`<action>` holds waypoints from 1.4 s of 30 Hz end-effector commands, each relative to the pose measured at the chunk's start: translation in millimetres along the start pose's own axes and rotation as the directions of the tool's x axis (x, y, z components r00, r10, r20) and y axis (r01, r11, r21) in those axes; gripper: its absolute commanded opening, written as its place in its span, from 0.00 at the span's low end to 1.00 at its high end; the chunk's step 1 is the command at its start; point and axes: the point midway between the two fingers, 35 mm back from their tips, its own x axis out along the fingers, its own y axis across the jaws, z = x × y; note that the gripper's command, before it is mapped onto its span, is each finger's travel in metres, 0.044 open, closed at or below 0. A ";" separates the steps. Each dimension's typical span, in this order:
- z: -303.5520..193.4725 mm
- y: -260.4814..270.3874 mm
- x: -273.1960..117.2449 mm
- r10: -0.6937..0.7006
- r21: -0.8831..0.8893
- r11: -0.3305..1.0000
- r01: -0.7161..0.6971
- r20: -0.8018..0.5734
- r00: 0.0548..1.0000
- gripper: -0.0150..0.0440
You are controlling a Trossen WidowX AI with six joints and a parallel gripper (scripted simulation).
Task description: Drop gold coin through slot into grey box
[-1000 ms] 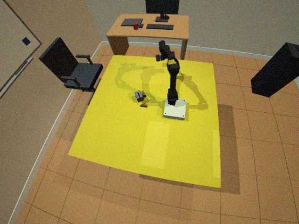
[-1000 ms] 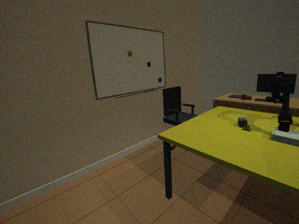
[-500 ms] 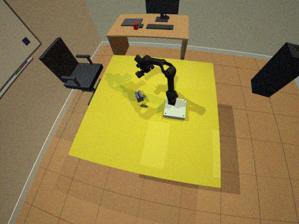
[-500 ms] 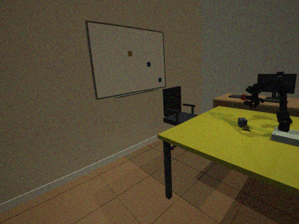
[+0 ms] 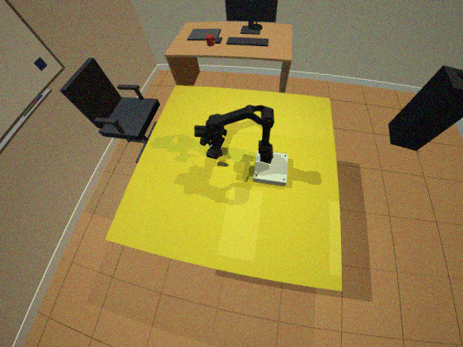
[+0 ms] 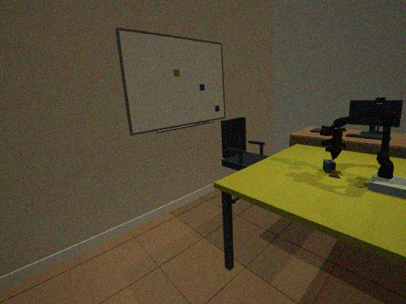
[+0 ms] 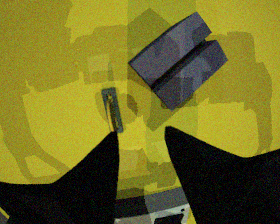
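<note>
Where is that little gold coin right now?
In the wrist view the coin stands on edge in its dark-green holder on the yellow table, left of the grey box, just beyond the empty end effector.

Bright yellow table top [image 5: 268, 240], mottled with darker olive shadows. Grey box [image 7: 178, 60] with a bluish-purple cast — 1 dark slot [image 7: 188, 62] across its lid. Dark-green holder [image 7: 113, 111] edged in grey-teal, thin gold coin [image 7: 111, 103] showing as a streak inside. Black gripper [image 7: 141, 136] fingers. Pale grey-white base plate [image 5: 272, 170]. Orange-brown tiled floor [image 5: 391, 207] — dark grout lines.
</note>
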 end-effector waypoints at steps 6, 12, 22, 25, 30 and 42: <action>-23.8 28.6 13.1 0.015 -0.088 0.996 -0.019 -0.048 0.999 0.53; -25.1 28.7 36.8 0.015 -0.088 0.996 -0.019 -0.048 0.999 0.53; -24.2 29.1 56.0 0.015 -0.088 0.996 -0.019 -0.048 0.999 0.53; -24.0 29.3 60.9 0.015 -0.088 0.996 -0.019 -0.048 0.999 0.53; -23.9 29.5 69.0 0.015 -0.088 0.996 -0.019 -0.048 0.999 0.53; -24.4 29.8 88.2 0.015 -0.088 0.996 -0.019 -0.048 0.999 0.53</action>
